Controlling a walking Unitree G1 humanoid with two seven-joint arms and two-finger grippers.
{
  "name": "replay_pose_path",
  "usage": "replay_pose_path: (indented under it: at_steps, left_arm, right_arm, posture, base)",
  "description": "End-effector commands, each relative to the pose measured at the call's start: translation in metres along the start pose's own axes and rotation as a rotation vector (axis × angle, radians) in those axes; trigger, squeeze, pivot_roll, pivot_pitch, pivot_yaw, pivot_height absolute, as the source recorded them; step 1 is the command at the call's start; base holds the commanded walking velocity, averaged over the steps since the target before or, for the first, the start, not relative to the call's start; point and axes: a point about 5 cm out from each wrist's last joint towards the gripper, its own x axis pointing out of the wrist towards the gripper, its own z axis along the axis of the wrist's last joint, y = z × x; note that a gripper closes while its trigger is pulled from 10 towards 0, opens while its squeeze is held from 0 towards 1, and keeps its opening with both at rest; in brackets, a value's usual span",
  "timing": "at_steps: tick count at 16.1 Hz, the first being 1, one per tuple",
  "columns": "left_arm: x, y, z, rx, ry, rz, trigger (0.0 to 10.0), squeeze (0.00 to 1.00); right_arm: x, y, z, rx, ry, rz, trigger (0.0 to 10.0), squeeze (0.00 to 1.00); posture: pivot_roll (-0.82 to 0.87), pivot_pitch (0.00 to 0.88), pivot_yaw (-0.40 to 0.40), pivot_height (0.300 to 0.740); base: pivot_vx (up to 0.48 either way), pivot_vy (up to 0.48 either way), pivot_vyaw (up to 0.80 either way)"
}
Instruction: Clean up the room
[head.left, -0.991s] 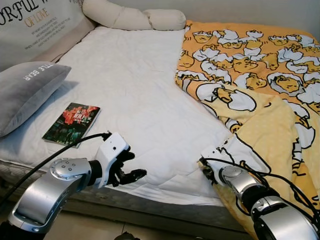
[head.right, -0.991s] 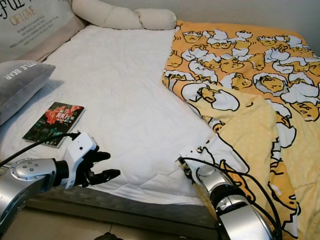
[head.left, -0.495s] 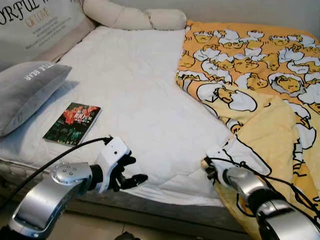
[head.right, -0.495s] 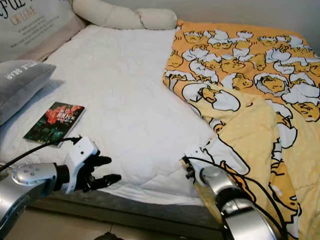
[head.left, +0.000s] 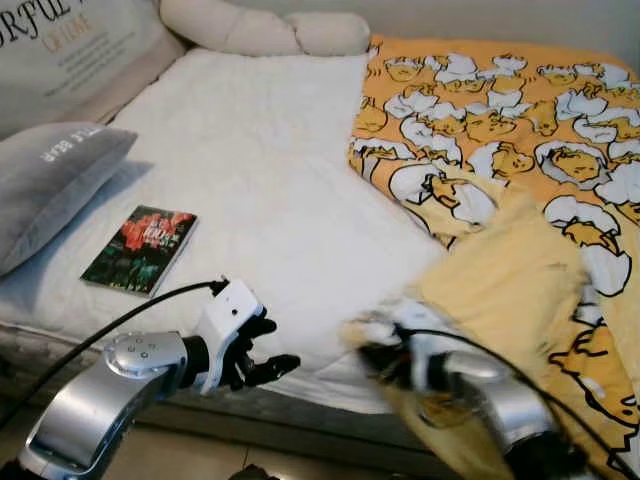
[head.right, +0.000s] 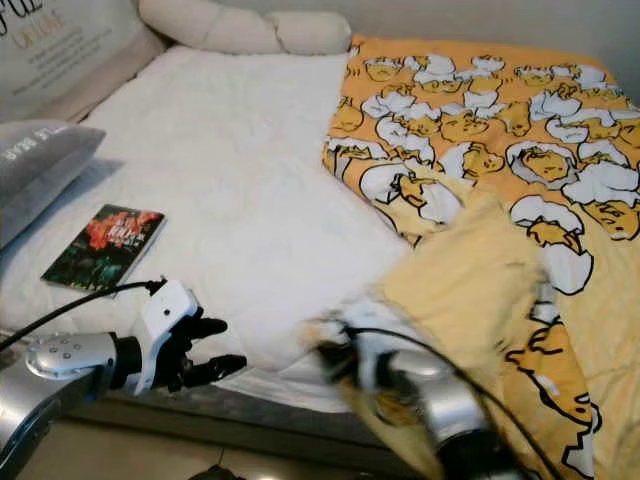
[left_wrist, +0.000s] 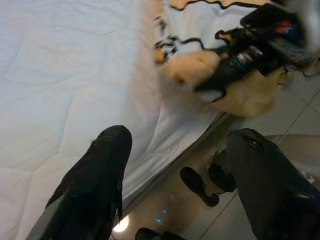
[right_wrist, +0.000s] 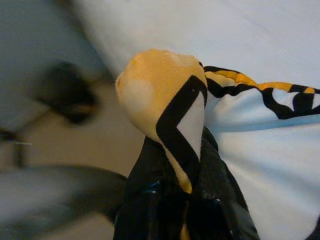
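I see the right tool (right_wrist: 180, 165) clamped on a corner of the yellow duvet (head.left: 520, 290), near the bed's front edge at 5 o'clock; this arm is motion-blurred. The duvet covers the bed's 3 o'clock side, its corner folded over the white mattress (head.left: 270, 180). The left tool (head.left: 262, 352) hovers at 7 o'clock with fingers (left_wrist: 95, 185) spread apart, holding nothing. A book (head.left: 140, 248) lies at 9 o'clock, beside a grey pillow (head.left: 50, 185).
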Motion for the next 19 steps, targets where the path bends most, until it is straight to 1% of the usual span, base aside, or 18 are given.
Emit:
replay_pose_path:
  at_steps: [1, 2, 4, 5, 6, 7, 8, 10, 12, 13, 14, 15, 16, 17, 18, 19]
  left_arm:
    - [-0.001, -0.006, 0.0, 0.001, 0.001, -0.028, 10.0, 0.0]
    - [0.0, -0.013, 0.0, -0.005, -0.001, -0.065, 10.0, 0.0]
    - [0.0, -0.016, -0.001, -0.009, 0.002, -0.087, 10.0, 0.0]
    - [0.0, -0.017, -0.001, -0.011, 0.003, -0.091, 10.0, 0.0]
    - [0.001, -0.016, -0.001, -0.009, 0.004, -0.084, 10.0, 0.0]
    - [0.001, -0.014, 0.001, -0.005, 0.004, -0.077, 10.0, 0.0]
    - [0.002, -0.013, 0.002, -0.003, 0.003, -0.072, 10.0, 0.0]
    - [0.001, -0.009, 0.004, 0.003, -0.002, -0.06, 10.0, 0.0]
    - [0.001, -0.006, 0.006, 0.007, -0.007, -0.052, 10.0, 0.0]
    - [0.001, -0.005, 0.007, 0.01, -0.011, -0.047, 10.0, 0.0]
    - [0.001, -0.004, 0.007, 0.012, -0.013, -0.044, 10.0, 0.0]
    - [0.001, -0.002, 0.009, 0.018, -0.02, -0.04, 10.0, 0.0]
    - [0.001, -0.001, 0.009, 0.019, -0.024, -0.038, 10.0, 0.0]
    - [0.001, 0.002, 0.011, 0.02, -0.034, -0.026, 10.0, 0.0]
    - [0.001, 0.003, 0.011, 0.021, -0.036, -0.023, 10.0, 0.0]
    - [0.002, 0.005, 0.012, 0.021, -0.045, -0.005, 10.0, 0.0]
  right_arm:
    - [0.002, 0.042, 0.015, -0.009, -0.031, 0.316, 0.0, 0.0]
    - [-0.006, 0.065, 0.01, 0.001, 0.028, 0.496, 0.0, 0.0]
    - [-0.012, 0.07, 0.005, 0.008, 0.06, 0.55, 0.0, 0.0]
    - [-0.016, 0.07, 0.006, -0.016, 0.067, 0.534, 2.3, 0.0]
    - [-0.018, 0.068, 0.008, -0.027, 0.08, 0.512, 10.0, 0.0]
    - [-0.023, 0.067, 0.011, -0.015, 0.1, 0.503, 10.0, 0.92]
    - [-0.026, 0.067, 0.012, -0.001, 0.118, 0.503, 10.0, 1.0]
    - [-0.033, 0.063, 0.013, -0.01, 0.165, 0.515, 10.0, 1.0]
    - [-0.034, 0.054, 0.012, -0.071, 0.198, 0.461, 10.0, 1.0]
    - [-0.033, 0.048, 0.012, -0.124, 0.213, 0.397, 10.0, 1.0]
    - [-0.032, 0.043, 0.011, -0.147, 0.228, 0.357, 10.0, 0.54]
    - [-0.031, 0.035, 0.01, -0.181, 0.257, 0.286, 10.0, 0.0]
    - [-0.031, 0.032, 0.011, -0.182, 0.259, 0.273, 10.0, 0.0]
    - [-0.026, 0.023, 0.012, -0.17, 0.243, 0.178, 10.0, 1.0]
    - [-0.024, 0.019, 0.012, -0.164, 0.239, 0.135, 10.0, 1.0]
    - [-0.022, 0.016, 0.009, -0.186, 0.247, 0.104, 10.0, 1.0]
  posture:
    - [0.05, 0.0, 0.033, 0.74]
    - [0.05, 0.0, 0.033, 0.74]
    - [0.05, 0.0, 0.034, 0.74]
    - [0.05, 0.0, 0.037, 0.74]
    - [0.05, 0.0, 0.038, 0.74]
    - [0.05, 0.0, 0.038, 0.74]
    - [0.05, 0.0, 0.039, 0.74]
    - [0.06, 0.0, 0.039, 0.74]
    - [0.06, 0.0, 0.038, 0.74]
    - [0.06, 0.0, 0.038, 0.74]
    - [0.06, 0.0, 0.039, 0.74]
    - [0.06, 0.0, 0.038, 0.74]
    - [0.05, 0.0, 0.038, 0.74]
    - [0.05, 0.0, 0.038, 0.74]
    - [0.05, 0.0, 0.038, 0.74]
    - [0.05, 0.0, 0.039, 0.74]
  base:
    - [0.0, 0.0, 0.0]
    - [0.0, 0.0, 0.0]
    - [0.0, 0.0, 0.0]
    - [0.0, 0.0, 0.0]
    - [0.0, 0.0, 0.0]
    - [0.0, 0.0, 0.0]
    - [0.0, 0.0, 0.0]
    - [0.0, 0.0, 0.0]
    - [0.0, 0.0, 0.0]
    - [0.0, 0.0, 0.0]
    - [0.0, 0.0, 0.0]
    - [0.0, 0.0, 0.0]
    - [0.0, 0.0, 0.0]
    - [0.0, 0.0, 0.0]
    - [0.0, 0.0, 0.0]
    - [0.0, 0.0, 0.0]
